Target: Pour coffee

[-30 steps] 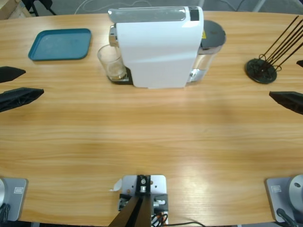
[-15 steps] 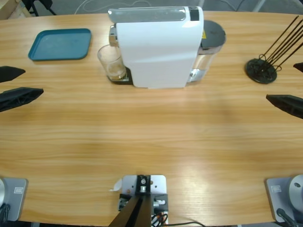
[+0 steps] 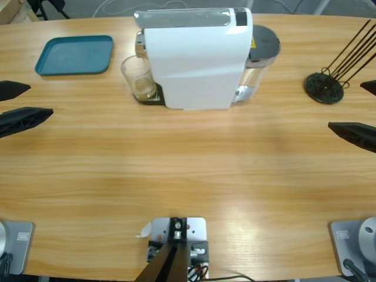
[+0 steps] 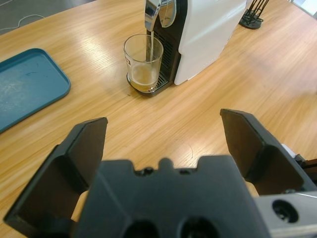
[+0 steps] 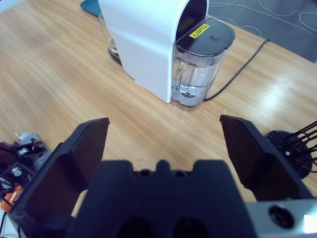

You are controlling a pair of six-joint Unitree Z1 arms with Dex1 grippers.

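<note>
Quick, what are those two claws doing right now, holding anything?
Left gripper: open, holding nothing.
Right gripper: open, holding nothing.

coffee [image 4: 142,82]: amber-brown | shallow layer in bottom of upright clear glass [image 4: 143,60] | under white machine's spout [image 4: 149,14]

Bare table [image 3: 194,170] before white coffee machine [image 3: 197,59], glass [image 3: 138,77] reachable from left
</note>
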